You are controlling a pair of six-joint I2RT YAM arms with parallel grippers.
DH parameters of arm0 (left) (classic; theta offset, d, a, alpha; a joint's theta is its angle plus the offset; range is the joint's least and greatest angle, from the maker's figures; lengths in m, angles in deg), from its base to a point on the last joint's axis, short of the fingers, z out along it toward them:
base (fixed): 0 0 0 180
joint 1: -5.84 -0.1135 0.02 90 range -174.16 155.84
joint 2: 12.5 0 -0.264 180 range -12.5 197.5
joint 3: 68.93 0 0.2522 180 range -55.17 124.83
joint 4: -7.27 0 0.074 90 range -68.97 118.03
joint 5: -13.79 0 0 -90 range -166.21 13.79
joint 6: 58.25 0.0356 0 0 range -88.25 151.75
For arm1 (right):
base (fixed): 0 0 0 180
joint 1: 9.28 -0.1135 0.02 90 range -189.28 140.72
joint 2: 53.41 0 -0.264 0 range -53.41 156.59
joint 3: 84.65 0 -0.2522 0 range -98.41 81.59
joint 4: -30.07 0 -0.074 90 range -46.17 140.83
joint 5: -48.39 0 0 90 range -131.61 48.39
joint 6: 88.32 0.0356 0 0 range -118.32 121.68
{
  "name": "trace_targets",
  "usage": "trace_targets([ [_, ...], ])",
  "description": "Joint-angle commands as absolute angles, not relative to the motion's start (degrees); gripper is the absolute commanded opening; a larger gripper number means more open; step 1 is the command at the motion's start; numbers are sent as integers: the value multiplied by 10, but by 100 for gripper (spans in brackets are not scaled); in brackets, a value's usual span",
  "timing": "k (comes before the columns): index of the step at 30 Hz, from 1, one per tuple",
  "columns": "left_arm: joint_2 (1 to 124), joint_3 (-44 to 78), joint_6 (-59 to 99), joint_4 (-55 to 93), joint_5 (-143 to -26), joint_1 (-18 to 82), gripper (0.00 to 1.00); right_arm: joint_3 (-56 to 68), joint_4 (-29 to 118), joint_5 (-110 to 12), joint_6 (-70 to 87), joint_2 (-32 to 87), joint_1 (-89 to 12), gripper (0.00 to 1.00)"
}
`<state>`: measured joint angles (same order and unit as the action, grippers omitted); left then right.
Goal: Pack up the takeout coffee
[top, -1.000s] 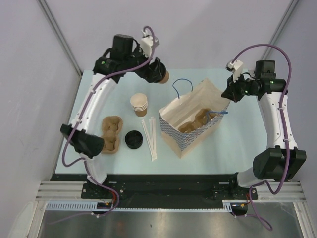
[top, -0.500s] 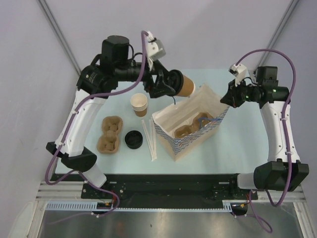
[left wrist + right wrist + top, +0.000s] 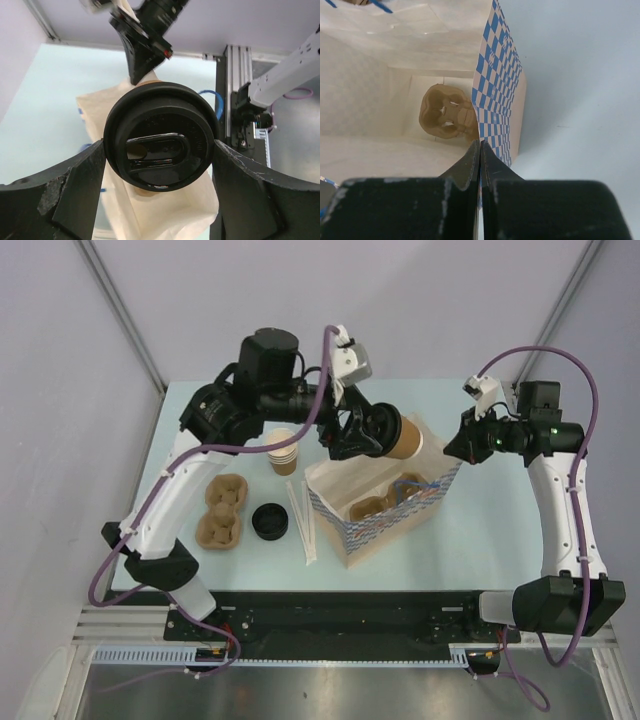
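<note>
Your left gripper (image 3: 368, 432) clamps the coffee (image 3: 405, 437), lying sideways above the bag (image 3: 375, 525) at its 12 o'clock rim; your right gripper (image 3: 462, 445) pinches the 2 o'clock edge. Lowered tilted, the coffee may catch the rim, leak, or miss the tray (image 3: 385, 500).

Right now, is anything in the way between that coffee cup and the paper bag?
Nothing visible blocks it. The left gripper holds the takeout coffee above the far rim of the paper bag; the right gripper pinches its right edge, the mouth is open, and only a cardboard carrier sits inside.
</note>
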<state>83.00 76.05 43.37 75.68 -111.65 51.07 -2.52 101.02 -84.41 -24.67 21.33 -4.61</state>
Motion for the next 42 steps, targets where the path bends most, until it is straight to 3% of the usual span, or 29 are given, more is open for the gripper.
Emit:
trace_targets([
  [1,837,700,448,768,-1063,544,21,-18,1023,-864,-236,184,-50,0],
  [5,815,561,453,689,-1010,547,20,-14,1037,-867,-240,166,-47,0],
  [13,842,478,490,665,-958,548,19,-10,1118,-912,-276,132,-30,0],
  [17,833,452,515,664,-968,535,19,-10,1229,-913,-363,113,0,0],
  [20,829,451,527,675,-996,521,19,-19,1277,-916,-433,110,49,26],
  [21,823,449,538,676,-1002,521,19,-24,1285,-934,-448,117,55,48],
  [23,815,431,544,672,-1013,521,19,-44,1278,-952,-460,129,58,69],
  [28,793,403,567,670,-1042,522,19,-96,1188,-1011,-446,181,51,79],
  [32,793,398,586,675,-1043,527,19,-113,1102,-973,-439,215,-22,86],
  [42,795,395,612,682,-1032,531,20,-116,965,-945,-462,295,-149,91],
])
